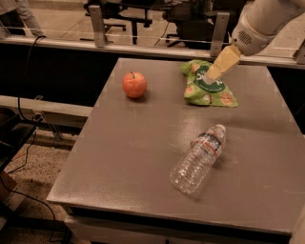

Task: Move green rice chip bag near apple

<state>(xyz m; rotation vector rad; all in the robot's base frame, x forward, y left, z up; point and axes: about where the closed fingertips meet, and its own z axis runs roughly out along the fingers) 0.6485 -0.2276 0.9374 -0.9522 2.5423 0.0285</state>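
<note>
The green rice chip bag (215, 93) lies by the tabletop's far edge, right of middle, well apart from the apple (134, 85) toward the far left corner. The gripper (212, 75) sits over the bag's top, and I cannot tell whether it is clenched or released. The whole move looks not yet done.

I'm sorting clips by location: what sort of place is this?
Probably an office or lab: rolling office chairs beyond a metal railing, and a plain grey table as a workstation. The gripper hangs over the green rice chip bag at the table's far side.
</note>
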